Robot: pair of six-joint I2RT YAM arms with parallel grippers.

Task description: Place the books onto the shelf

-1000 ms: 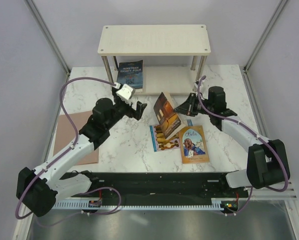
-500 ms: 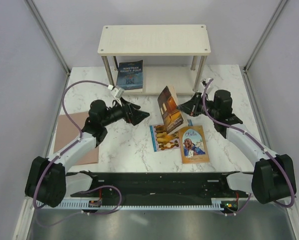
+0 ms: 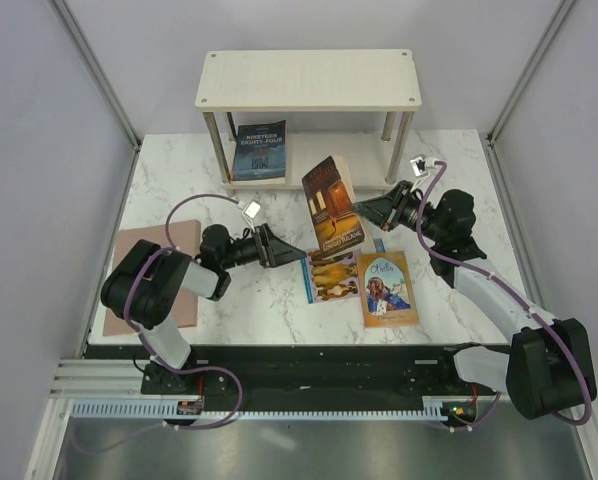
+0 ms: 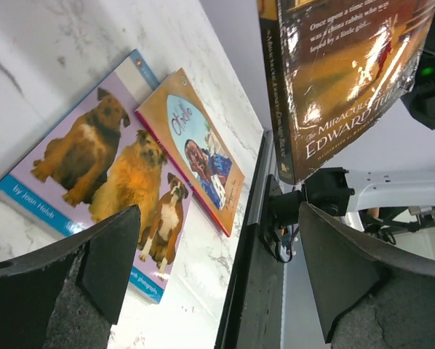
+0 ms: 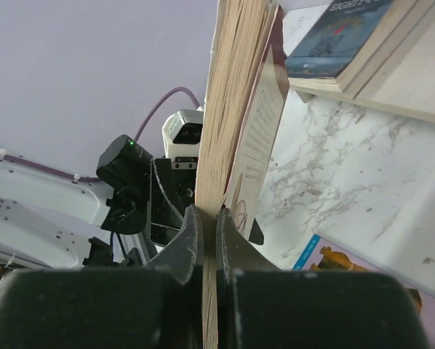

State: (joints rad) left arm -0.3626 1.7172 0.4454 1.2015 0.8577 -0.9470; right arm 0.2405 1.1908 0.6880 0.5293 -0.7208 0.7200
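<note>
My right gripper (image 3: 364, 209) (image 5: 203, 218) is shut on the edge of a brown-covered book (image 3: 331, 205) (image 5: 232, 94) and holds it tilted in the air in front of the shelf (image 3: 309, 80). The dark blue "Nineteen Eighty-Four" book (image 3: 260, 150) (image 5: 341, 36) stands on the lower board, leaning back. The pale blue book with three dogs (image 3: 331, 278) (image 4: 105, 163) and the tan portrait book (image 3: 387, 290) (image 4: 196, 149) lie flat on the marble. My left gripper (image 3: 297, 255) (image 4: 217, 240) is open, low over the table, just left of the dogs book, holding nothing.
A pinkish-brown plain sheet (image 3: 139, 250) lies flat at the table's left, partly under the left arm. The shelf's silver posts (image 3: 211, 135) stand behind the books. A black rail (image 3: 309, 362) runs along the near edge.
The left arm has dropped low and reached right toward the dogs book, jaws still wide. The right gripper has carried the brown book up and back toward the shelf.
</note>
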